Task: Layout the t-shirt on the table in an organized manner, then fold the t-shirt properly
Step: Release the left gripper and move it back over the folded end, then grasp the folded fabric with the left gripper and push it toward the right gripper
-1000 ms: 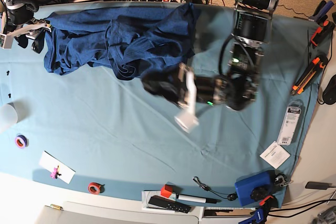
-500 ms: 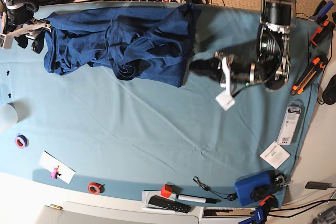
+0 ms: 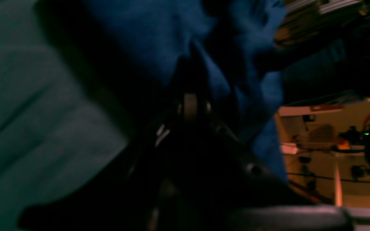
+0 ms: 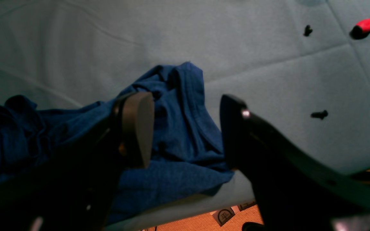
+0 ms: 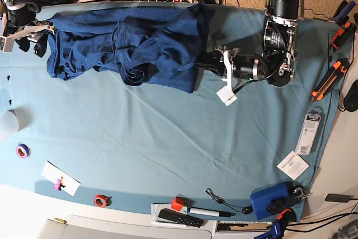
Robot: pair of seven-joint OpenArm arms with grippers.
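Note:
The dark navy t-shirt (image 5: 128, 43) lies crumpled along the far side of the table (image 5: 168, 138). At the shirt's right edge is my left gripper (image 5: 202, 65). In the left wrist view the left gripper (image 3: 188, 77) is shut, its tips buried in blue fabric (image 3: 246, 64). My right gripper (image 5: 40, 43) is at the shirt's left end. In the right wrist view the right gripper (image 4: 185, 128) stands part open high above a bunched corner of the t-shirt (image 4: 178, 106), near the table (image 4: 268, 64) edge.
A white tag (image 5: 226, 94) hangs under the left arm. Tape rolls (image 5: 22, 150) (image 5: 100, 200), a white card (image 5: 60, 178), a remote (image 5: 179, 218) and a blue box (image 5: 269, 201) line the near side. Hand tools (image 5: 327, 79) and a packet (image 5: 310, 132) lie at the right edge.
My left arm swung from mid-table to the right, then came in to the shirt's right edge, and its gripper shut there. The right arm has not moved.

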